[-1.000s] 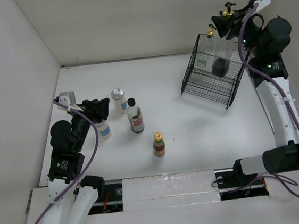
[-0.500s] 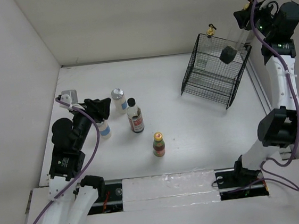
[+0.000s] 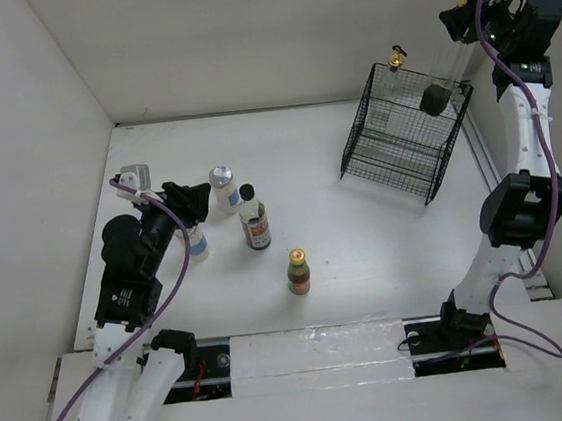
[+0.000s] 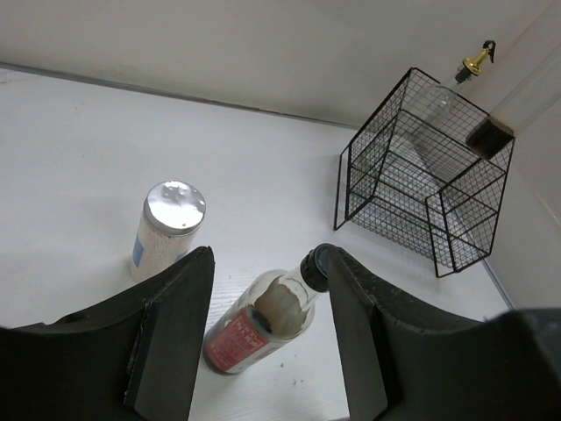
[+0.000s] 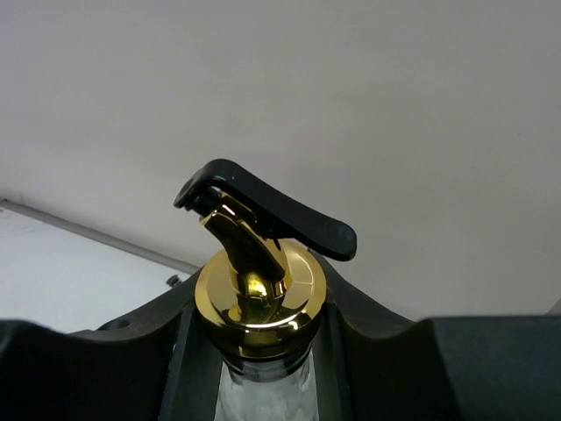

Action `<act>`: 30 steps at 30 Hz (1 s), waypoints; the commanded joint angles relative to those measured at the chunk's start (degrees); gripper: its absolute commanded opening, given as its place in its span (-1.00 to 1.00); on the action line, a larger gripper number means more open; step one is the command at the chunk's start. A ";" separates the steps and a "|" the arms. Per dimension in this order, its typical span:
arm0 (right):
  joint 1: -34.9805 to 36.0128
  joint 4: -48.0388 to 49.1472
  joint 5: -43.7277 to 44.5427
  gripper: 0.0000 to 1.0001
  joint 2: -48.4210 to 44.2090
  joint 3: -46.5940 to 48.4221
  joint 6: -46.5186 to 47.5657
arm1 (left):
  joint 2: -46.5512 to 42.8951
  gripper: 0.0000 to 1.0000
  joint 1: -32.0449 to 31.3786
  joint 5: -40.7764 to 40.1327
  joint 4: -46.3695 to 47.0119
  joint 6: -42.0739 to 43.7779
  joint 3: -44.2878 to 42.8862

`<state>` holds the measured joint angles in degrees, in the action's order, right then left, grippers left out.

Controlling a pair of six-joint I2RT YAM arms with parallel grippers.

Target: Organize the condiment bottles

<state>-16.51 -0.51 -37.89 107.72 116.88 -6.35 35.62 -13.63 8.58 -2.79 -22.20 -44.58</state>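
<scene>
My right gripper (image 3: pixel 461 13) (image 5: pixel 260 307) is shut on the neck of a tall clear glass bottle (image 3: pixel 446 62), just under its gold pourer (image 5: pixel 254 263). The bottle hangs tilted, its dark base (image 3: pixel 435 99) over the far right rim of the basket. A second glass bottle (image 3: pixel 398 82) (image 4: pixel 451 92) stands in the basket. My left gripper (image 3: pixel 195 201) (image 4: pixel 267 259) is open with nothing between its fingers. It hovers just above a white blue-labelled bottle (image 3: pixel 196 242). Beyond it stand another white silver-lidded bottle (image 3: pixel 222 186) (image 4: pixel 166 230), the dark black-capped bottle (image 3: pixel 254 218) (image 4: pixel 263 320) and the small red-capped bottle (image 3: pixel 298 271).
The black wire basket (image 3: pixel 396 158) (image 4: pixel 412 202) stands at the back right, close to the right wall. White walls close the table in at the left, back and right. The arm bases sit at the near edge.
My right gripper has carried the glass bottle up and to the right, so its base went from inside the basket to the far right rim. My left arm shifted only slightly.
</scene>
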 commanded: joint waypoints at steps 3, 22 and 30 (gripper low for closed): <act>-0.80 8.77 -2.45 -0.57 0.30 5.73 -1.03 | -0.02 -0.01 0.36 0.30 2.70 -0.30 -0.42; -2.56 10.09 -14.84 -0.59 5.83 4.87 -1.03 | 0.51 -0.01 0.36 0.30 2.70 0.22 -0.42; -3.09 11.05 -16.26 -0.59 3.73 -3.23 0.11 | -0.02 -0.01 0.36 0.83 2.70 0.22 0.10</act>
<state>-19.51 2.87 -52.58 115.39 115.13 -6.87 36.18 -13.63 8.62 -2.79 -22.15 -44.58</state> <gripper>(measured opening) 0.430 0.500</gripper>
